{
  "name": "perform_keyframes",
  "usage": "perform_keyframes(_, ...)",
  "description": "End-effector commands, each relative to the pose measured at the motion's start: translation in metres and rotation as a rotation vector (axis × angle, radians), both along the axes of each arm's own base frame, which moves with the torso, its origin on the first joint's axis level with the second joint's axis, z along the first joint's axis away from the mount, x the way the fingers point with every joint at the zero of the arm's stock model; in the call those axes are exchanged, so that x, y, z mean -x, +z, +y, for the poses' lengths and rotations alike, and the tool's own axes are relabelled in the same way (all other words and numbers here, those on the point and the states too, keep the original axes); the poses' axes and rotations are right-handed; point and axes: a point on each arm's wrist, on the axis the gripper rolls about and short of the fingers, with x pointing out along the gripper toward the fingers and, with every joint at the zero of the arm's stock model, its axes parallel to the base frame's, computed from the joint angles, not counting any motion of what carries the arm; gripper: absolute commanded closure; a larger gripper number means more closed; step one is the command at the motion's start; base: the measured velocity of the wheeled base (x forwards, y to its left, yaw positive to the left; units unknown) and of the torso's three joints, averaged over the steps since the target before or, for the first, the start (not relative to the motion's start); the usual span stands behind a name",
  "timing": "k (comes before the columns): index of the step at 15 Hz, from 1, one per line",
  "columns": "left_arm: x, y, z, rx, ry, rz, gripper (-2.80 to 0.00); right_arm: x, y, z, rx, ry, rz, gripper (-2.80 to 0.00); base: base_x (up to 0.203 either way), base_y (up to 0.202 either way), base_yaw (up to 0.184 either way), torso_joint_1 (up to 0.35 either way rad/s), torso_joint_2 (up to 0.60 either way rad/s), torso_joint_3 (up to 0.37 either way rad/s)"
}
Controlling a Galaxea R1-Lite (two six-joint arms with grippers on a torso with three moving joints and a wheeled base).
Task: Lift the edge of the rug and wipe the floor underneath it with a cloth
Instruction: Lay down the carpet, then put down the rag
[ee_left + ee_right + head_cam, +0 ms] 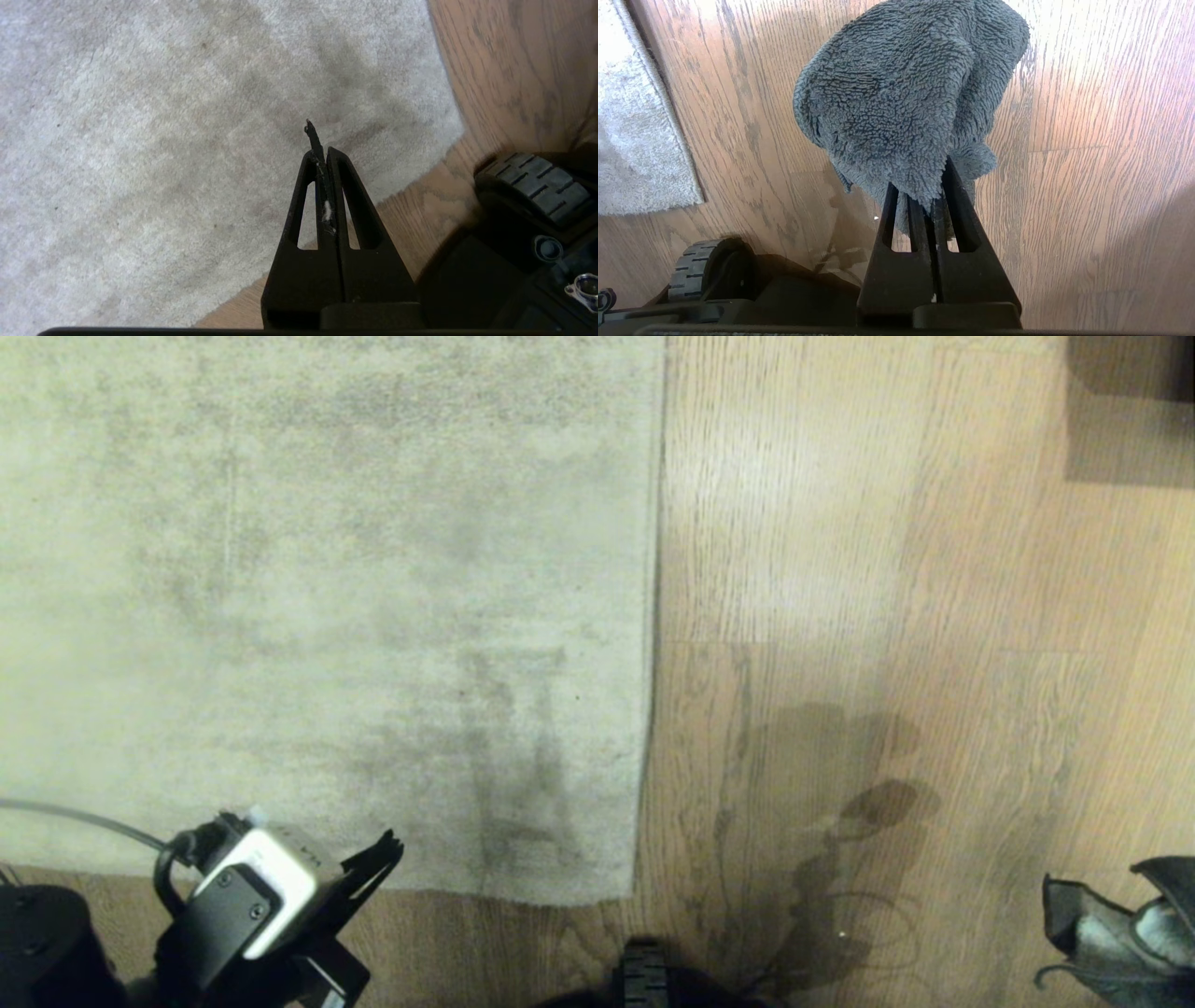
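Note:
The pale grey-beige rug (327, 597) lies flat on the wood-plank floor (887, 569). The rug edge (653, 616) runs straight toward me to a square corner (635, 894). My left gripper (387, 851) hovers over the rug's near border, left of that corner. It is shut on nothing, with only a speck of white fluff between its fingers (303, 205). In the left wrist view the left gripper (320, 151) points over the rug (187, 140). My right gripper (924, 186) is shut on the grey-blue fuzzy cloth (906, 93), which bunches above bare floor. That cloth (1120, 933) shows at the lower right of the head view.
My base's black wheel (644, 975) sits just in front of the rug corner, on the floor. A dark block (1130, 411) stands at the far right. The rug edge (686, 154) and the wheel (691, 275) also show in the right wrist view.

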Motion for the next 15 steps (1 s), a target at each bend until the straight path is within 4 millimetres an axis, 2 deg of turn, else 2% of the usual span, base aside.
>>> perform_keyframes(1,0.006,0.000,0.005,0.011,-0.014,-0.011,0.00,0.000,0.000,0.000,-0.001,0.001,0.002,0.00,0.000,0.000,0.000,0.000,0.00,0.000)
perform_keyframes(5,0.017,0.002,0.020,0.059,-0.027,-0.023,0.00,0.000,0.000,0.000,-0.001,0.001,0.001,0.00,0.000,0.000,0.000,0.000,0.00,0.000)
perform_keyframes(9,0.026,-0.001,0.044,0.061,0.012,0.020,0.00,0.000,0.000,0.000,-0.001,0.000,0.002,0.00,0.000,0.000,0.000,0.000,0.00,0.000)
perform_keyframes(13,0.030,-0.005,0.049,0.055,-0.002,0.062,0.00,0.000,0.000,0.000,-0.001,-0.001,0.002,0.00,0.000,0.000,0.000,0.000,0.00,0.000)
perform_keyframes(15,0.039,-0.006,0.053,0.057,0.002,0.070,0.00,0.000,0.000,0.000,-0.001,0.000,0.002,0.00,0.000,0.000,0.000,0.000,0.00,0.000)
